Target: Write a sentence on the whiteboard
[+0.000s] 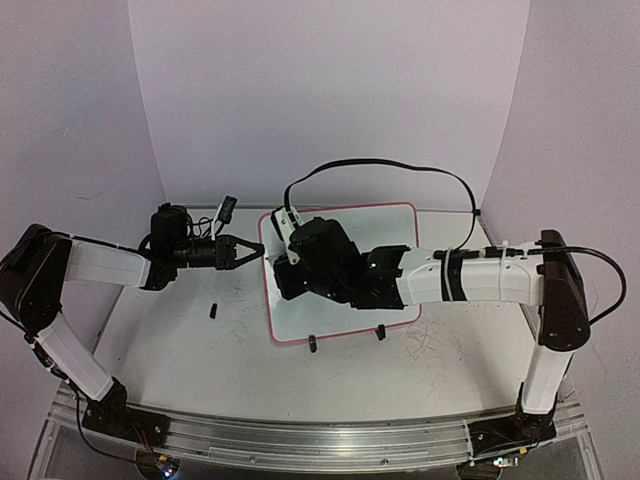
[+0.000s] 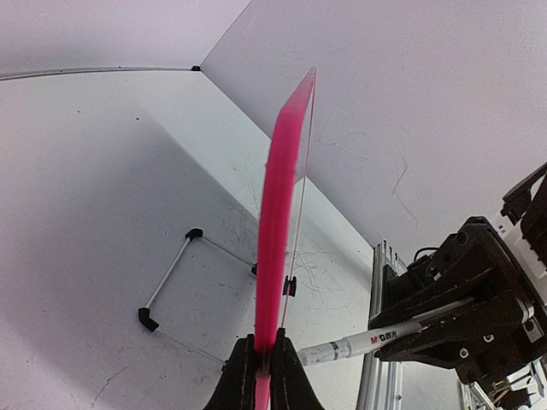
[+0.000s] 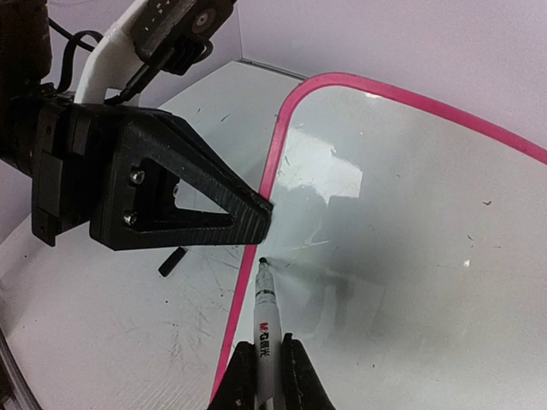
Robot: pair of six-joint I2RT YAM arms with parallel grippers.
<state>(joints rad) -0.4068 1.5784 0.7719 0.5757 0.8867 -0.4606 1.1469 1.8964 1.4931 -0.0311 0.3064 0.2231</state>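
Whiteboard sits mid-table between both arms, 2 black clip feet at its near edge. Left gripper clenched on board's left pink rim, 1 finger on each face. Right gripper above board, clamped around white marker. Marker's black tip points at board surface just inside left rim, close beside left gripper's finger; tip contact unclear. Small black item lies on table left of board, apart from it.
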